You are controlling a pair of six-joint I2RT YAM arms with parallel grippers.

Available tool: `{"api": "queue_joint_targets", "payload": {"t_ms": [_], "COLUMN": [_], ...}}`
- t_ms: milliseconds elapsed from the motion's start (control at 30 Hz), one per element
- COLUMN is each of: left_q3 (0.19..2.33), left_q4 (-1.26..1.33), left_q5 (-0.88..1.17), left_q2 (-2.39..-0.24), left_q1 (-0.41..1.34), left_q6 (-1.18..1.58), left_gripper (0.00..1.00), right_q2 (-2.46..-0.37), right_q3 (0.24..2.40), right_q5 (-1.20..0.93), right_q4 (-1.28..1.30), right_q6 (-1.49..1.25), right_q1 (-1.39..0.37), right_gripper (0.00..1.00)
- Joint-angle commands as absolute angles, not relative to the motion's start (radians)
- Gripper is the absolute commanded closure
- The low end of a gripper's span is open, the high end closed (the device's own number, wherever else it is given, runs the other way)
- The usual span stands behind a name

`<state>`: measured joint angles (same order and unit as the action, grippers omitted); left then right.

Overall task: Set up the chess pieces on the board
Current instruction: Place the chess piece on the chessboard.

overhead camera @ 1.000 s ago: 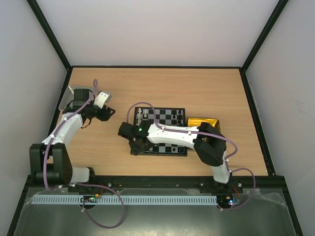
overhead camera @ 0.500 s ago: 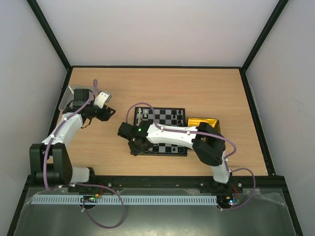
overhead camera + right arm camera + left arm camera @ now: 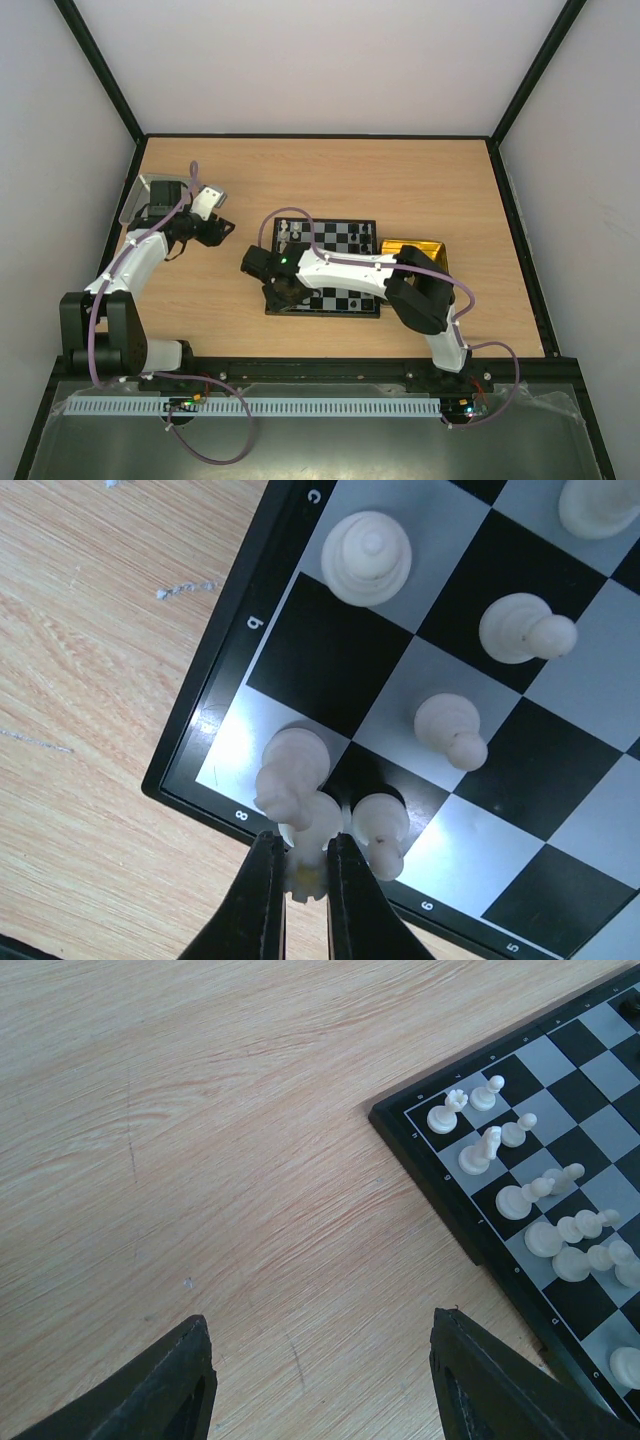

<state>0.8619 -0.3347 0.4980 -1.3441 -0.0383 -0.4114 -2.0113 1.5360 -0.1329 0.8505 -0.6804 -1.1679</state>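
The board [image 3: 350, 300] lies mid-table, with white chess pieces [image 3: 500, 1145] in rows along its left side. My right gripper [image 3: 304, 837] is shut on a white crenellated piece [image 3: 318, 818], held at the board's near-left corner [image 3: 330, 650]. That piece is squeezed between a white knight [image 3: 290, 765] and a white pawn [image 3: 380, 825]. Seen from above, the right gripper [image 3: 283, 295] covers that corner. My left gripper [image 3: 222, 228] is open and empty over bare wood, left of the board [image 3: 590, 1070], its fingertips [image 3: 195, 1335] wide apart.
A shiny gold tray [image 3: 412, 246] sits against the board's right edge, partly under the right arm. A grey tray [image 3: 145, 190] stands at the table's far left behind the left arm. Black rails edge the table.
The right arm's elbow has shifted slightly left; its gripper stays at the board's near-left corner, still shut on the piece. The left arm has not moved.
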Motion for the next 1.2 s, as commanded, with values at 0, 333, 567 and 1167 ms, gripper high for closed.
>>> {"api": "queue_joint_targets", "payload": {"t_ms": [0, 333, 567, 1167], "left_q3": [0.849, 0.848, 0.850, 0.852], "left_q4": [-0.344, -0.343, -0.344, -0.345], "left_q5": [0.523, 0.526, 0.528, 0.528], "left_q2": [-1.329, -1.332, -1.334, -1.335], "left_q1": [-0.043, -0.043, -0.043, -0.043], "left_q6": [-0.420, -0.422, -0.423, -0.425], "left_gripper": [0.40, 0.39, 0.39, 0.39], "right_q2": [-2.035, -2.052, -2.050, -2.057], "right_q3": [1.546, 1.578, 1.578, 1.603], "right_q5": [-0.123, -0.138, -0.145, -0.151], "right_q4": [0.843, 0.848, 0.851, 0.857], "right_q6": [-0.668, -0.666, -0.664, -0.658], "right_q1": [-1.158, -1.158, -1.157, -1.157], "right_gripper": [0.98, 0.98, 0.98, 0.98]}}
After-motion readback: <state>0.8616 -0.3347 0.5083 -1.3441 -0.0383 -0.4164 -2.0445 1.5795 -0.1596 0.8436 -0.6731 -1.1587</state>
